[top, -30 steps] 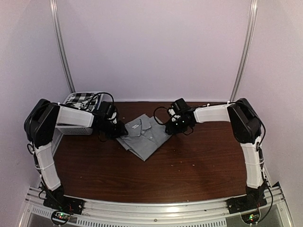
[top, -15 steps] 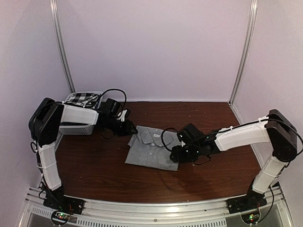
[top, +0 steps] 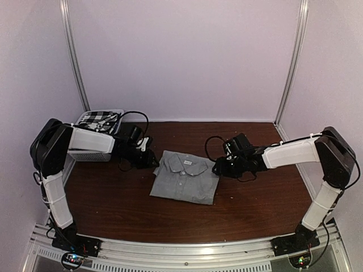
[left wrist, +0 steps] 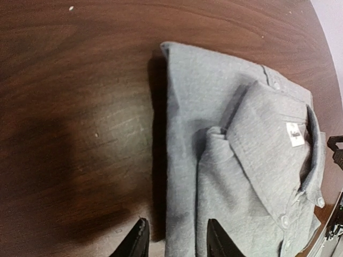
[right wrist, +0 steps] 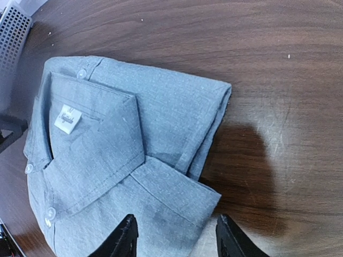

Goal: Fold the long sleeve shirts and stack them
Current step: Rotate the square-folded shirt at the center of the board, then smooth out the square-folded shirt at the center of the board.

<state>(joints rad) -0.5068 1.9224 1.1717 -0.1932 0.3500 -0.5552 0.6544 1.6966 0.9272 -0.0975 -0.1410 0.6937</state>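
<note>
Right gripper [top: 218, 169] pulled back; it and left gripper [top: 154, 163] gape, seemingly empty, flanking grey shirt [top: 184, 181].

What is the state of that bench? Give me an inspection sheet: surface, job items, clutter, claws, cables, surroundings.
Surface: dark wood-grain table.
Job's things: grey shirt folded, collar up, flat at mid-table; checked shirt in the basket, far left.
Clutter: white slatted basket, partly behind the left arm.
Grippers: left claw open, astride the grey shirt's side edge; right claw open over the opposite folded corner; no grip on the cloth seen.
Cables: black cables loop at both wrists.
Surroundings: pale walls, metal uprights, slotted rail at the near edge.
</note>
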